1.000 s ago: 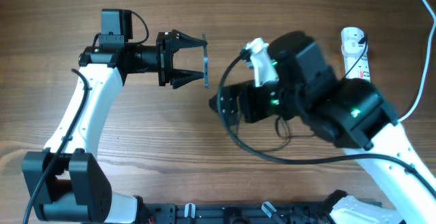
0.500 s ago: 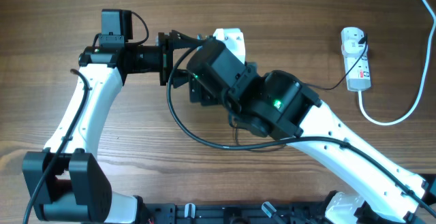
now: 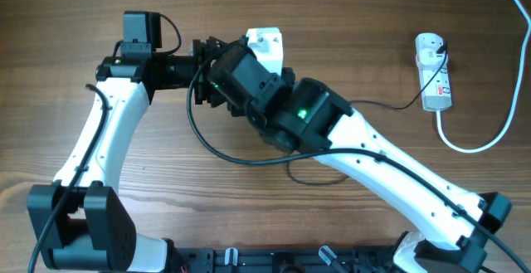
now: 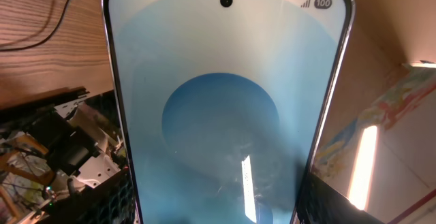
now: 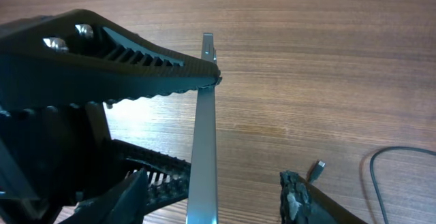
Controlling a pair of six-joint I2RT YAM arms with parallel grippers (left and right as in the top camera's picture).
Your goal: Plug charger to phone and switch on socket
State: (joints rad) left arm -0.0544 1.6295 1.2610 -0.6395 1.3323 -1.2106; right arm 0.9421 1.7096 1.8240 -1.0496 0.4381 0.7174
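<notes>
While the left gripper clamps the phone by its side edges, the right gripper straddles it with jaws apart and neither finger touching. The charger lies on the table, connector tip near the right finger. The socket sits well apart at far right.

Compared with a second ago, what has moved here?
The right arm swung across toward the left gripper, and the right gripper now straddles the phone. The left gripper kept holding the phone; the power strip stayed put.
</notes>
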